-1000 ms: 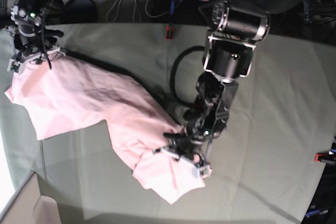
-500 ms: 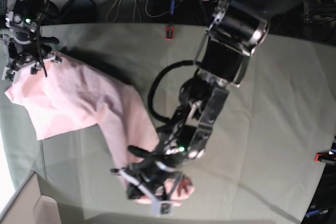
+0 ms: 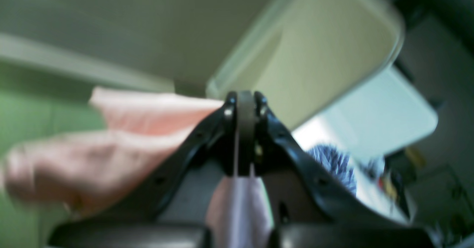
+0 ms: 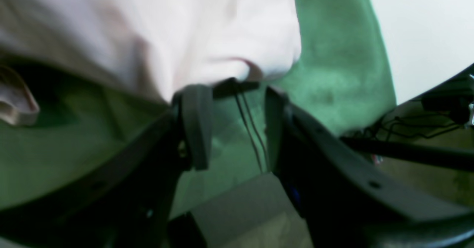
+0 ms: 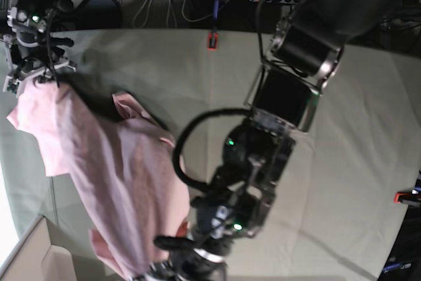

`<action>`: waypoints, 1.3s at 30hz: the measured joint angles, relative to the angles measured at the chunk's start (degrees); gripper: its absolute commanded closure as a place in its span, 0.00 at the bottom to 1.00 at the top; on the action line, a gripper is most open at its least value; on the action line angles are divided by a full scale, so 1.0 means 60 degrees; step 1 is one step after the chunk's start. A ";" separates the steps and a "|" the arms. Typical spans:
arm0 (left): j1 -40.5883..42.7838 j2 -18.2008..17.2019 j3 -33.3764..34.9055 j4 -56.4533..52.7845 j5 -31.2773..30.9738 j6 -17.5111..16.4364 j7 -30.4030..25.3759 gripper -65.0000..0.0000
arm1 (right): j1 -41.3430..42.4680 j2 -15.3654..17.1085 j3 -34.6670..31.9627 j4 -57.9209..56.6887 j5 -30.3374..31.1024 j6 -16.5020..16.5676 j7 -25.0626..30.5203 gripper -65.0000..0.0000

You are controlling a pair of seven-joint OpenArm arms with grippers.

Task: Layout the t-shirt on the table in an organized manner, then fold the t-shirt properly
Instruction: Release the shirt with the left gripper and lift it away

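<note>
The light pink t-shirt (image 5: pixel 99 162) runs in a long crumpled band from the far left corner to my raised left gripper, with its near part lifted off the table (image 5: pixel 355 162). My left gripper (image 5: pixel 174 261) is at the band's near end, shut on a fold of the t-shirt (image 3: pixel 111 144). In the left wrist view its pads are pressed together (image 3: pixel 244 129) with a thin strip of pink cloth between them. My right gripper (image 5: pixel 29 77) is at the shirt's far left corner. In the right wrist view it (image 4: pixel 235 92) stands open. Green table cloth shows in the gap, and the t-shirt (image 4: pixel 148 29) lies just past the fingertips.
A beige cardboard box (image 5: pixel 33 258) sits off the near left corner and also shows in the left wrist view (image 3: pixel 314 55). Red clamps (image 5: pixel 212 39) (image 5: pixel 402 196) mark the far and right edges. Cables (image 5: pixel 164 1) trail behind the table. My left arm (image 5: pixel 289 97) spans the middle.
My left gripper has carried the shirt's end from mid-table toward the near left edge, lifting the near part of the cloth off the table. The right gripper has stayed at the far left corner.
</note>
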 measured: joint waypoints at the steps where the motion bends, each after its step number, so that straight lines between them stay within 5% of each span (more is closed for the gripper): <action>1: 0.0058 -0.0146 -0.0011 0.0361 0.0000 -0.0011 -0.0182 1.00 | 0.0004 -0.0004 0.0000 0.0000 -0.0011 0.0000 -0.0007 0.62; 8: 0.1563 -0.1745 -0.0925 0.2692 0.0011 0.0073 0.0015 1.00 | 0.0029 -0.0004 -0.0018 -0.0004 -0.0004 -0.0004 -0.0033 0.62; 14: 0.2692 -0.2499 -0.1577 0.4197 -0.0040 -0.0073 -0.0229 0.99 | 0.0047 -0.0004 -0.0080 -0.0025 0.0000 0.0000 -0.0004 0.62; 22: 0.3883 -0.2572 -0.2197 0.2769 -0.0033 -0.0015 -0.0146 0.98 | 0.0029 -0.0029 -0.0080 -0.0007 -0.0011 0.0000 -0.0011 0.62; 24: 0.3934 -0.2579 -0.2193 0.2288 -0.0055 -0.0022 -0.0098 0.91 | 0.0025 -0.0029 -0.0080 0.0051 -0.0011 0.0004 0.0004 0.62; 28: 0.4586 -0.2645 -0.2255 0.1920 -0.0073 -0.0047 -0.0120 0.61 | 0.0047 0.0000 -0.0259 0.0707 -0.0055 -0.0011 0.0120 0.61; 32: 0.5176 -0.3038 -0.2728 0.1741 -0.0007 -0.0051 -0.0142 0.32 | 0.0029 0.0109 -0.1708 0.0918 -0.0058 -0.0022 0.0076 0.54; 39: 0.6597 -0.3767 -0.4109 0.1825 -0.0025 -0.0087 -0.0106 0.25 | 0.0834 0.0645 -0.5315 0.0852 0.0033 0.0018 -0.0022 0.39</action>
